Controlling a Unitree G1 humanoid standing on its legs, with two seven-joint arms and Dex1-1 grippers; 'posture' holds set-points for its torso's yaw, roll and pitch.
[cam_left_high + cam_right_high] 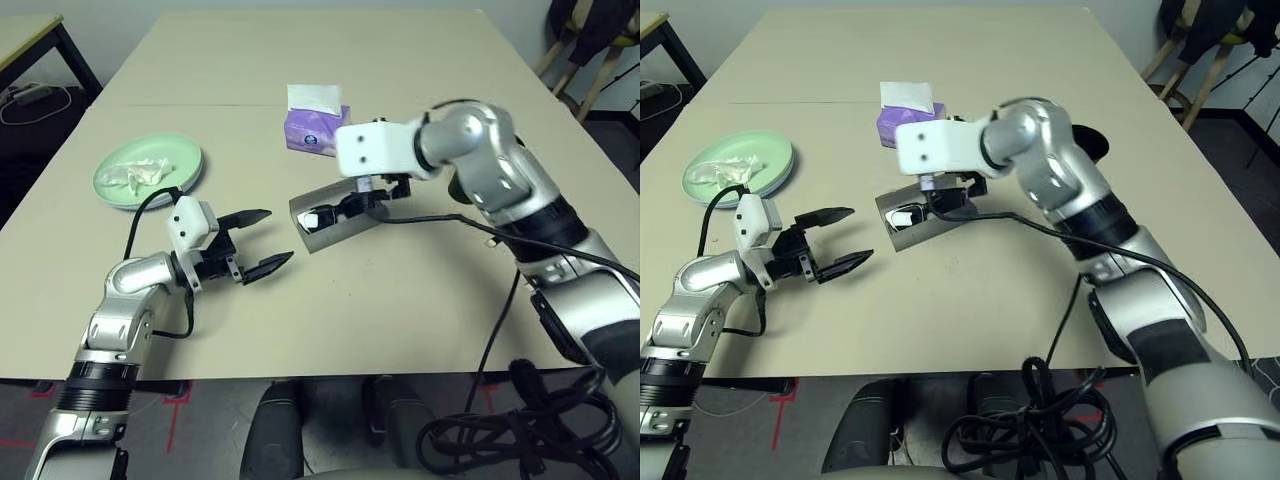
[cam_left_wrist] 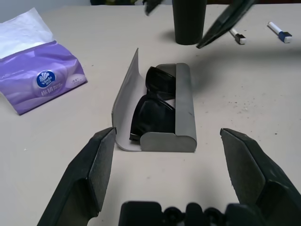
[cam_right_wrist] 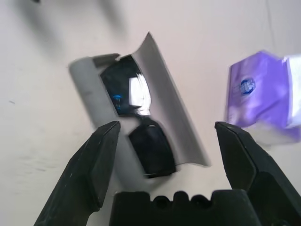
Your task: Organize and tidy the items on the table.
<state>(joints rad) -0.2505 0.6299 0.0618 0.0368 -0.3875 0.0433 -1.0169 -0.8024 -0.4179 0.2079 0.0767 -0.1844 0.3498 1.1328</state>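
- Pale green plate (image 1: 150, 170): sitting at the far left of the beige tabletop (image 1: 400, 300), carrying a crumpled white tissue (image 1: 135, 175).
- Left hand (image 1: 258, 242): hovering low over the tabletop between the plate and the case, pointing across toward the case; its black fingers are standing spread wide, gripping nothing.
- Grey glasses case (image 2: 162, 113): lying open near the tabletop's middle, lid flap raised along one long side; its long axis is running diagonally, the near end toward the left hand, the far end angling right and away.
- Black sunglasses (image 2: 153, 103): resting folded inside the case, lined up with its long axis.
- Purple tissue box (image 1: 317, 128): sitting just behind the case, a white sheet sticking up.
- Right hand (image 3: 164, 141): hanging above the case, tilting downward, fingers spread, holding nothing.
- Black cup (image 2: 189, 21): standing upright beyond the case.
- Pens (image 2: 280, 32): lying beside the cup.
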